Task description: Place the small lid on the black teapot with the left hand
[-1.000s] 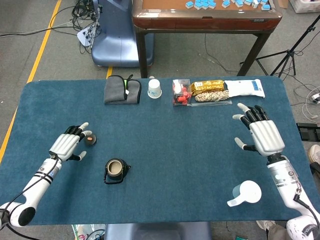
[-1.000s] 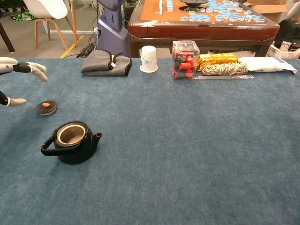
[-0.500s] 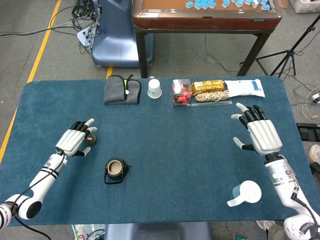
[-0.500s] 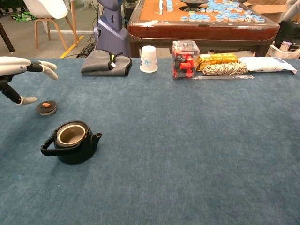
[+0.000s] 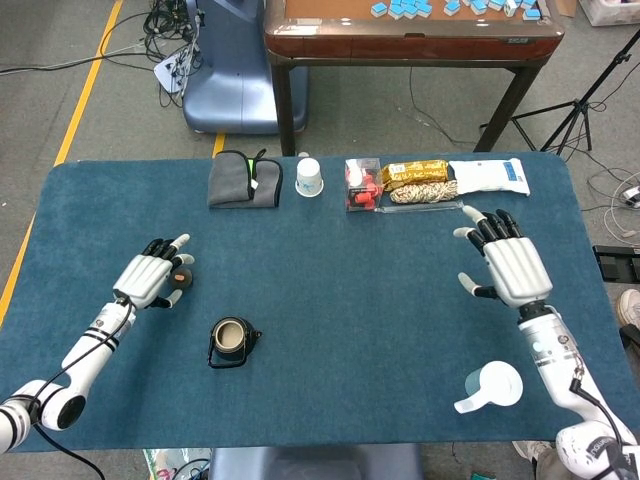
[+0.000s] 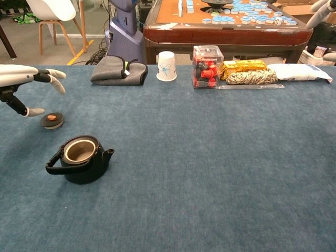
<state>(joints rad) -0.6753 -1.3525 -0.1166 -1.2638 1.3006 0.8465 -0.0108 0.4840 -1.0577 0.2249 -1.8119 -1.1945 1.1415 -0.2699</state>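
The left hand (image 5: 150, 279) is hovering over the left side of the table (image 5: 360, 330), its fingers spread and holding nothing. Its fingertips (image 6: 58, 74) are reaching just above the small lid (image 6: 52, 121), and the thumb is hanging down close beside the lid on the outer side; from the chest view there is a gap between hand and lid, so nothing is gripping it. The small lid, dark with an orange knob, is lying flat on the blue cloth, a little behind and to the left of the black teapot (image 6: 80, 158). The teapot is standing upright with its mouth uncovered, handle pointing toward the left edge and spout toward the middle of the table.

The right hand (image 5: 508, 262) is floating palm-down over the right side, fingers fanned wide with nothing in them. A white pitcher (image 5: 489, 386) is sitting on the table near that arm's wrist, closer to the front edge.

Along the far edge, a folded grey cloth (image 6: 118, 71) is lying beside a paper cup (image 6: 166, 66), then a clear box with red pieces (image 6: 207, 66), a gold packet (image 6: 243, 65) behind a coiled rope (image 6: 251, 77), and a white bag (image 6: 299, 72).
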